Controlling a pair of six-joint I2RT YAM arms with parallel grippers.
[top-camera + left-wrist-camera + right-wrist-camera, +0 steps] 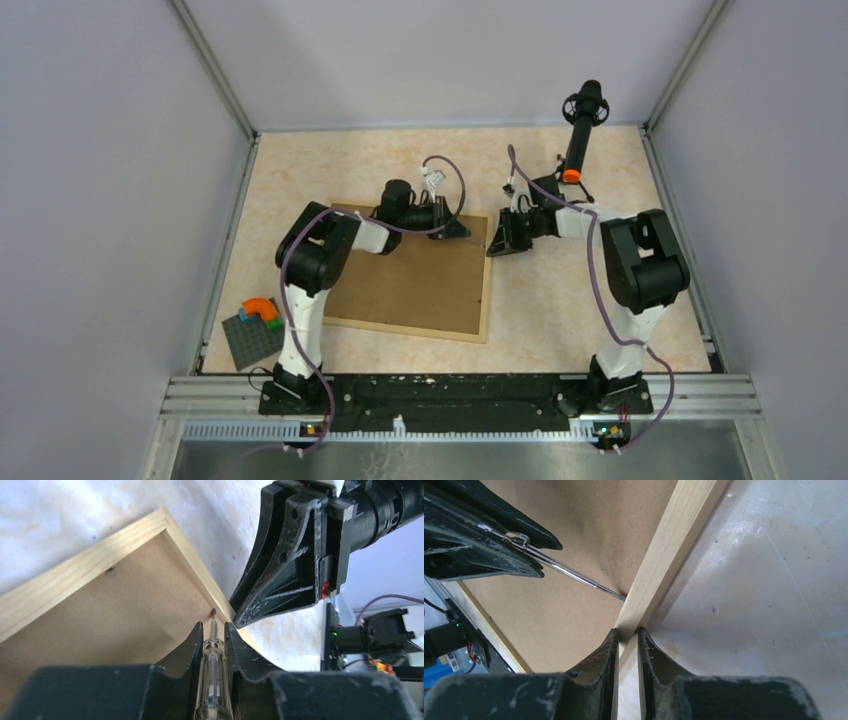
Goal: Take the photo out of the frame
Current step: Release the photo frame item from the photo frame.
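The light-wood frame [486, 290] lies face down, its brown backing board [410, 285] up. The photo is hidden beneath it. My left gripper [462, 230] is shut on a clear-handled screwdriver [214, 650]. The screwdriver's tip touches the backing right at the inner edge of the frame's right rail [190, 555]. My right gripper [495, 245] is shut on that right rail [669, 545] near the far right corner, one finger on each side. The screwdriver's shaft [574, 577] and the left gripper's fingers [489, 545] show in the right wrist view.
A dark grey studded baseplate [252, 338] with coloured bricks [262, 312] lies at the front left, beside the left arm. A black tool with an orange band [580, 130] stands at the back right. Grey walls enclose the table on three sides.
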